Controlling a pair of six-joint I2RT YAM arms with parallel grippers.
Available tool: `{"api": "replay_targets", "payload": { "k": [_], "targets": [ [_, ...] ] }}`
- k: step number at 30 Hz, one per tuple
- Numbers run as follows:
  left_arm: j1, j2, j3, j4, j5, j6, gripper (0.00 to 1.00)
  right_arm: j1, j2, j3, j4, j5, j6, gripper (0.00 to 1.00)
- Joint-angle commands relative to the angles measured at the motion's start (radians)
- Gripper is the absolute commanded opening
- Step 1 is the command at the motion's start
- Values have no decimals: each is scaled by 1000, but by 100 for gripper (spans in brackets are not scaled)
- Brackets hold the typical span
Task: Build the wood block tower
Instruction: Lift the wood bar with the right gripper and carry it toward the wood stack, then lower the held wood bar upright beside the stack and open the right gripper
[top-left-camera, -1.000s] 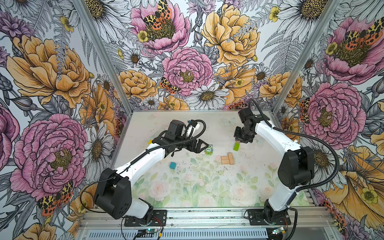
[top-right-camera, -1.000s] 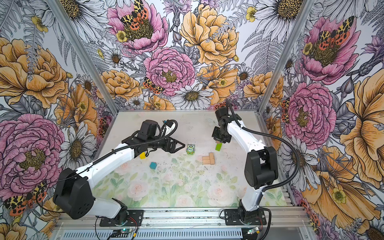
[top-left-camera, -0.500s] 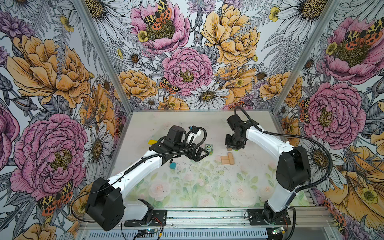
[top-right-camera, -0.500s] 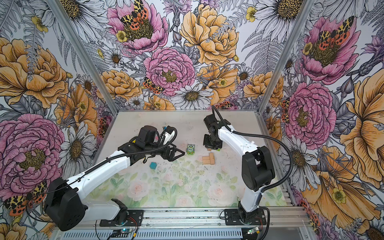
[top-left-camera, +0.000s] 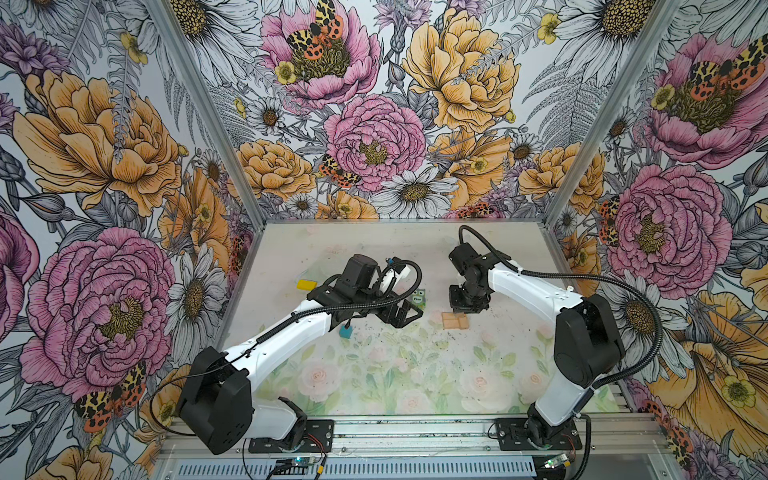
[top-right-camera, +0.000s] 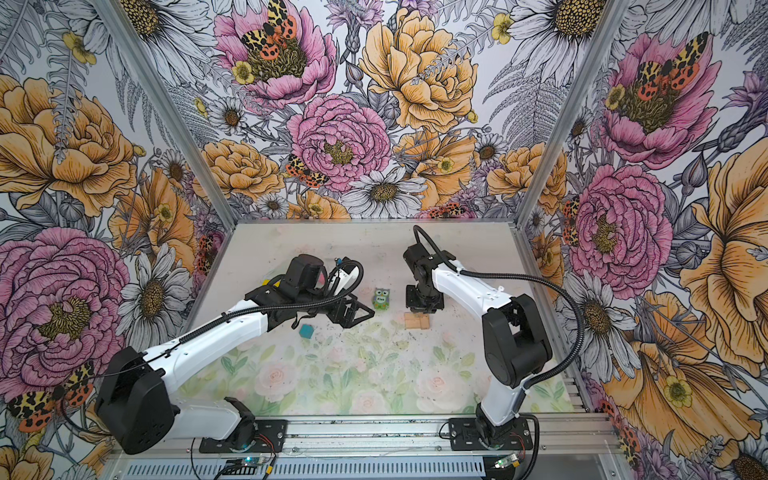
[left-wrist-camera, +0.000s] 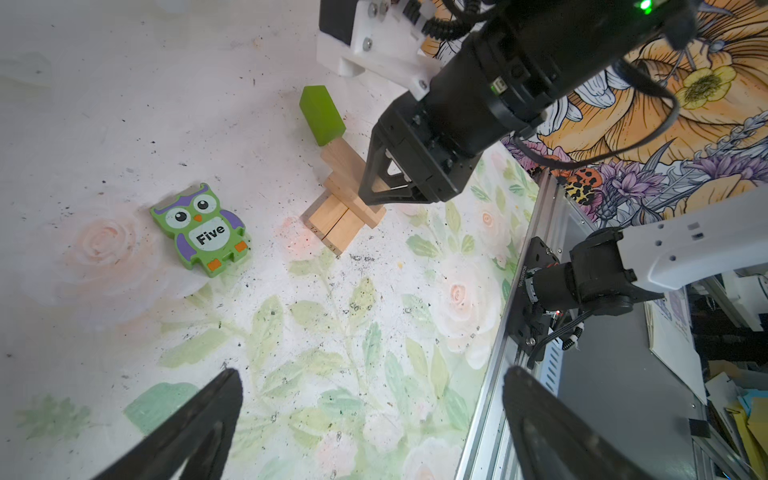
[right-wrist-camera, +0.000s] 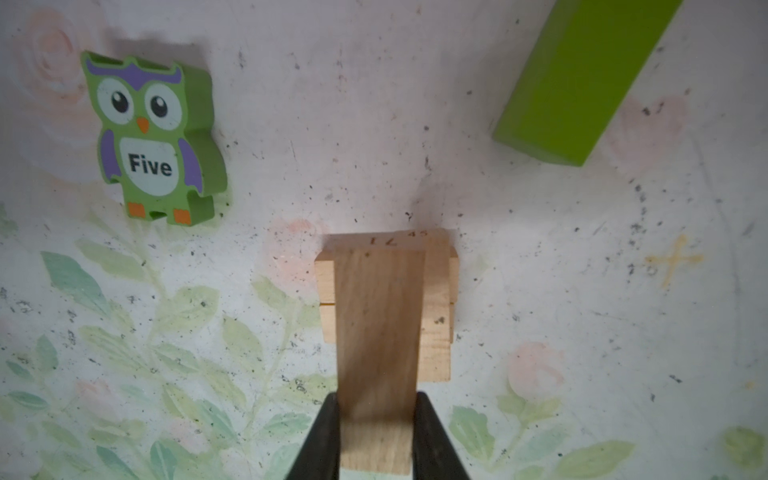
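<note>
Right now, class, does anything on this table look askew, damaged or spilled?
Dark specks litter the mat around the tan stack, like spilled grit. Nothing looks broken; the right gripper grips its tan bar by one end.

Floral table, owl piece, teal cube, tan bars

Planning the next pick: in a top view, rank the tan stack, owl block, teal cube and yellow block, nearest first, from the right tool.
1. tan stack, just beneath the right tool
2. owl block, to its left
3. teal cube, farther left
4. yellow block, far left
</note>
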Motion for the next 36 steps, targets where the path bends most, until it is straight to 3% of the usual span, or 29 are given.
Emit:
{"api": "replay_targets", "payload": {
  "k": [1,36],
  "targets": [
    [-12,17,44,1,-19,27,99,18,-38,-12,24,27,-22,8],
    [-19,25,61,-12,-32,32,99,55,50,-98,114,58,-28,8]
  ]
}}
